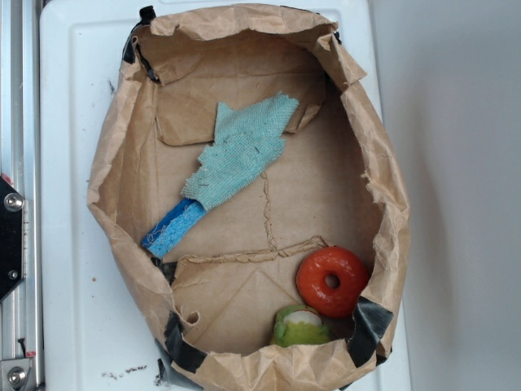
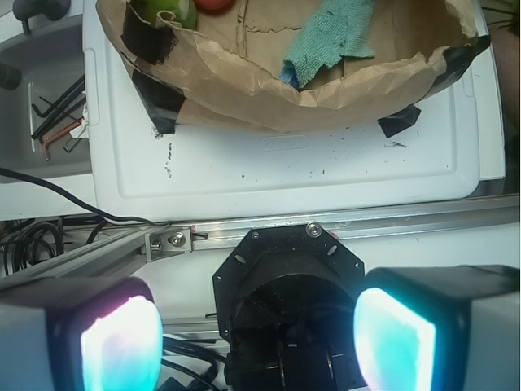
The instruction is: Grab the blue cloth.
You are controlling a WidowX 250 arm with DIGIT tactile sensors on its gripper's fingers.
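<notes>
Nothing is held yet: the gripper (image 2: 252,338) hangs with jaws spread wide, well short of the blue cloth (image 2: 330,39) lying ahead in the paper bag (image 2: 244,98) (one end draped over a blue block (image 1: 172,228)), so the approach comes next.

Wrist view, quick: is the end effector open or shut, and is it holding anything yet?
End effector: open, fingers spread wide, holding nothing. It sits outside the paper bag, well short of the blue cloth.

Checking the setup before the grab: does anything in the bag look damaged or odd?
The paper bag has torn, crumpled walls patched with black tape. The blue cloth has frayed edges and lies over one end of a blue block.
</notes>
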